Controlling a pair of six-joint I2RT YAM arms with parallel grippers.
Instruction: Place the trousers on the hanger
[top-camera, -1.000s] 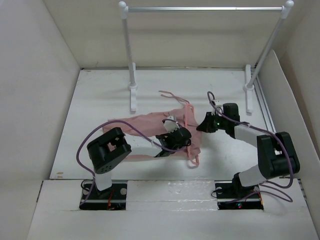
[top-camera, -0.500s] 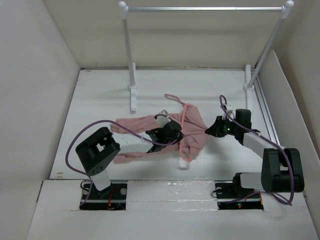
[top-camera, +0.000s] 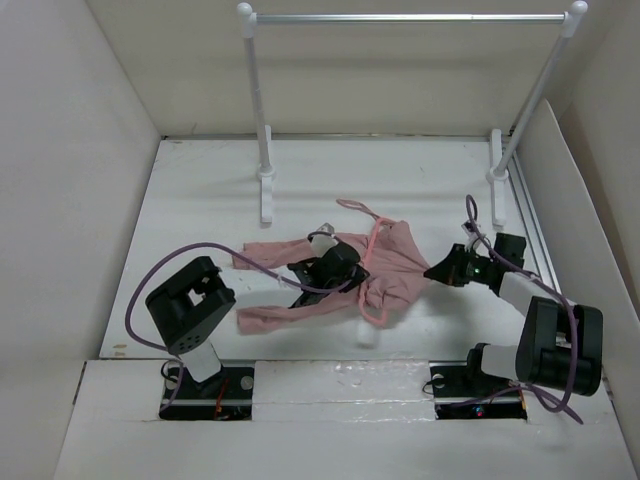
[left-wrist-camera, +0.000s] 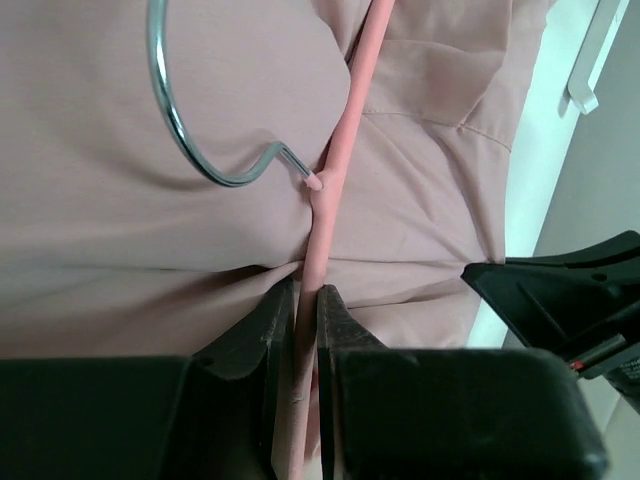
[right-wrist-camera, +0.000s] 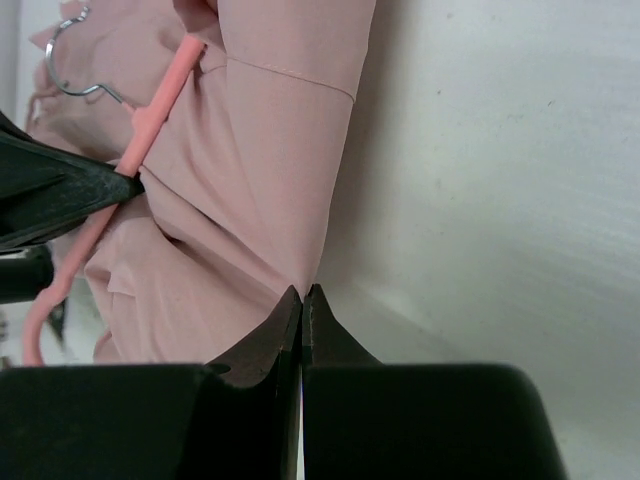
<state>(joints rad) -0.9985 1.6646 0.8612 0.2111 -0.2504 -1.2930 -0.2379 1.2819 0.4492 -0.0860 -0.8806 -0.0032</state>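
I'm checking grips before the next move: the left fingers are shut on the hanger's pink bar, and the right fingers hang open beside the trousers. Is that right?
Not quite. The right fingers are shut, pinching an edge of the trousers, as the right wrist view shows. The left fingers are indeed shut on the hanger's pink bar.

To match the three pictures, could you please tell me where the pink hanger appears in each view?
Top external: hanger centre, lying across the trousers.
Left wrist: slanting up the middle, pinched in the left gripper.
Right wrist: upper left, diagonal.
Shared landmark: the trousers beneath it.
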